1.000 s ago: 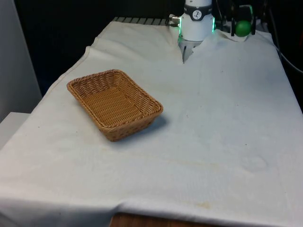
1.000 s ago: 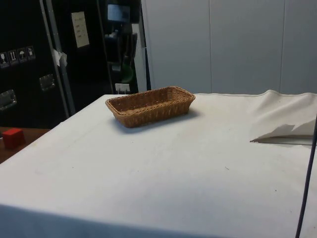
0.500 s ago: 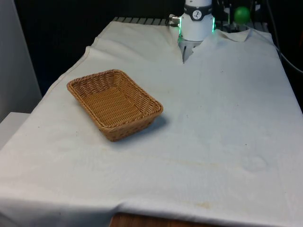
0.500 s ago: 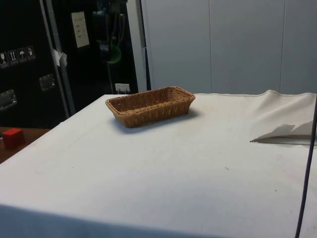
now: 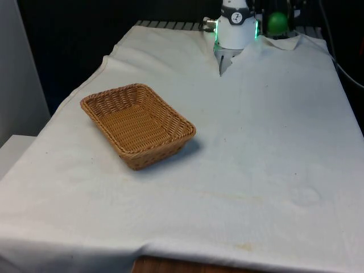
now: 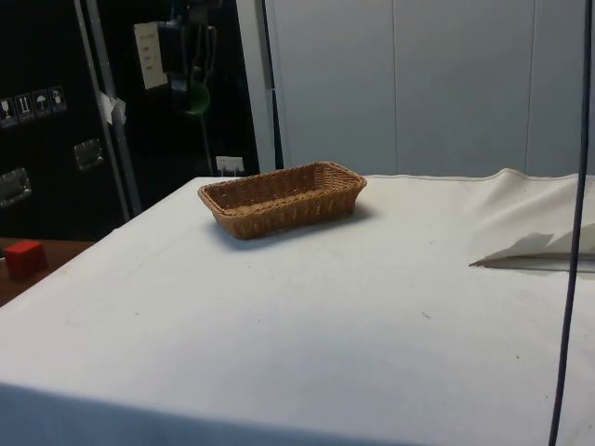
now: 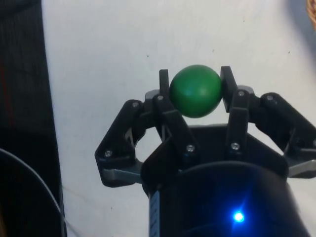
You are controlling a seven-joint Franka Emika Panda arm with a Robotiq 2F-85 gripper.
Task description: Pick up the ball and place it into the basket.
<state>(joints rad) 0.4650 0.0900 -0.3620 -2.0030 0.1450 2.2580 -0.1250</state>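
Since a second ago the claw [image 7: 196, 89] has lifted and carried the green ball [image 5: 277, 23] toward the front view's left. It is clamped on the ball, pinched between both fingers [image 7: 165, 84], high over the table [image 5: 273, 148], at 2 o'clock from the basket [image 5: 138, 124].

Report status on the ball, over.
Gripper shut on green ball, held high above the table. Basket empty, not yet reached. Nothing in the way.
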